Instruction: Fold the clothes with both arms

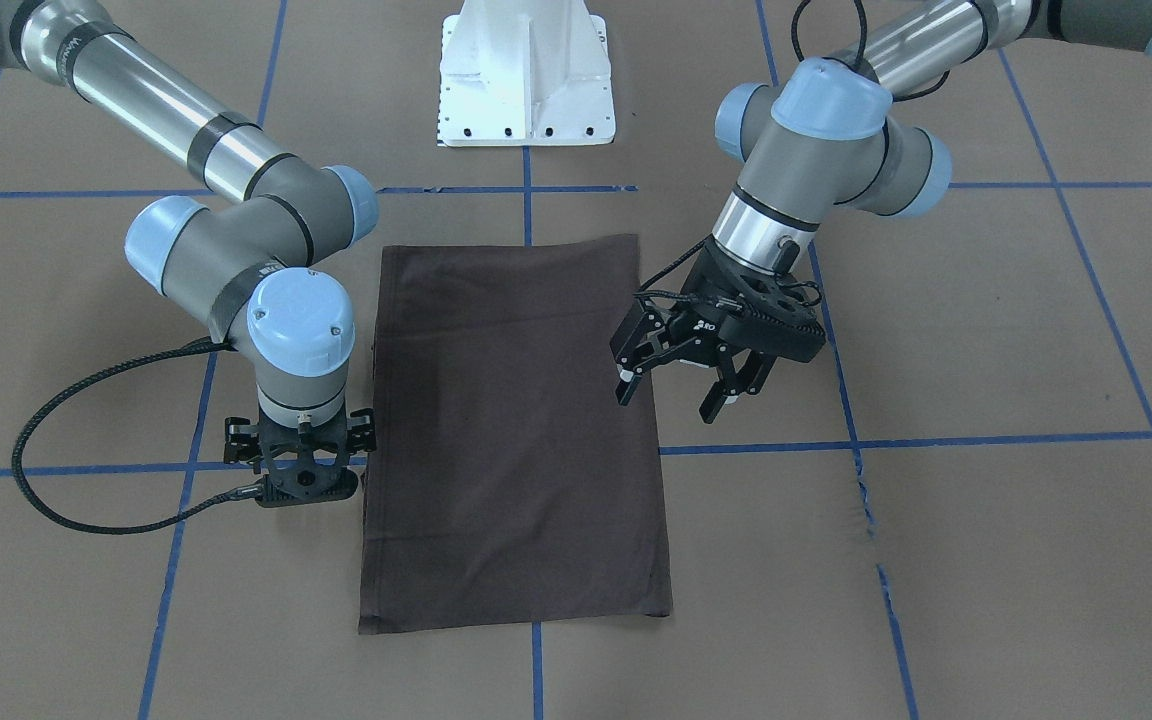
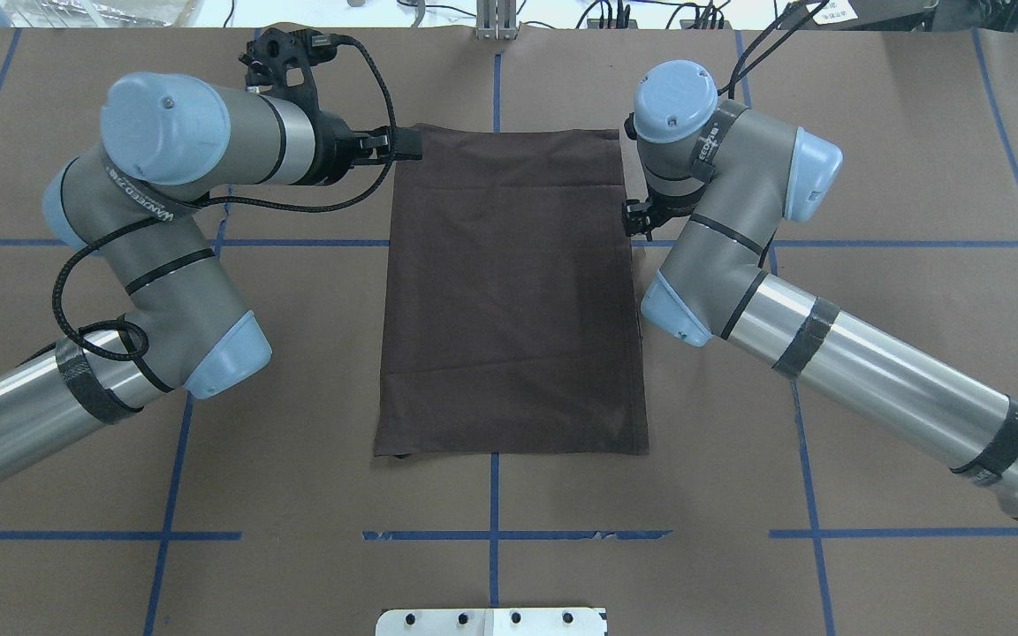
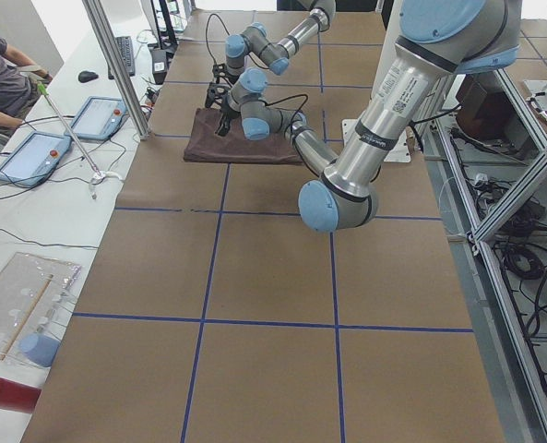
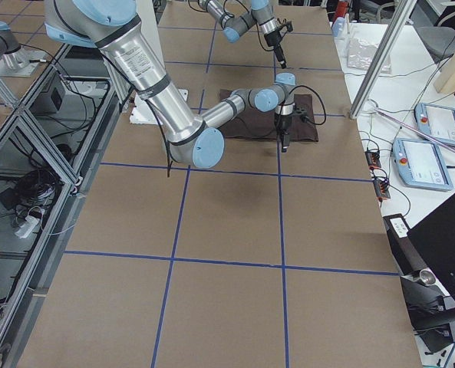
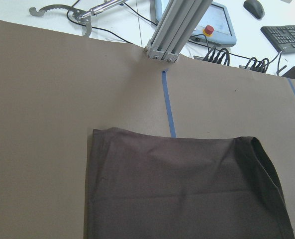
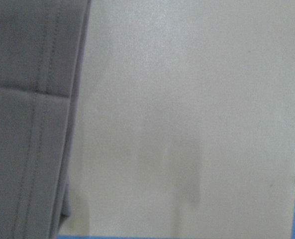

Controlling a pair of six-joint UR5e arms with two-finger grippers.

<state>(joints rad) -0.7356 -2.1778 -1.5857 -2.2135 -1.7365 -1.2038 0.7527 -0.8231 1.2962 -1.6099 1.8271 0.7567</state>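
One T-shirt [image 1: 516, 430]: dark brown, folded into a long flat rectangle. It lies in the middle of the table [image 1: 986, 560], between the two grippers.
Left gripper [image 1: 671, 400]: it is tilted and hangs above the T-shirt's side edge on the robot's left, not touching the cloth. The jaws are wide apart and hold nothing. In the front-facing view one fingertip is over the cloth and the other is over the bare table.
Right gripper [image 1: 301, 475]: it points straight down, just beside the T-shirt's side edge on the robot's right. The fingers show at the sides under the wrist, so I can tell the jaws are wide apart.
Left wrist view: one short end of the T-shirt lies flat, and a blue tape line [image 5: 168, 104] runs away from it.
Right wrist view: a stitched hem of the T-shirt is at the left, with plain brown paper beside it.
Table: it has a brown paper cover with blue tape in a grid.
White pedestal [image 1: 526, 75]: it stands beyond the T-shirt's short end, on the robot's side.
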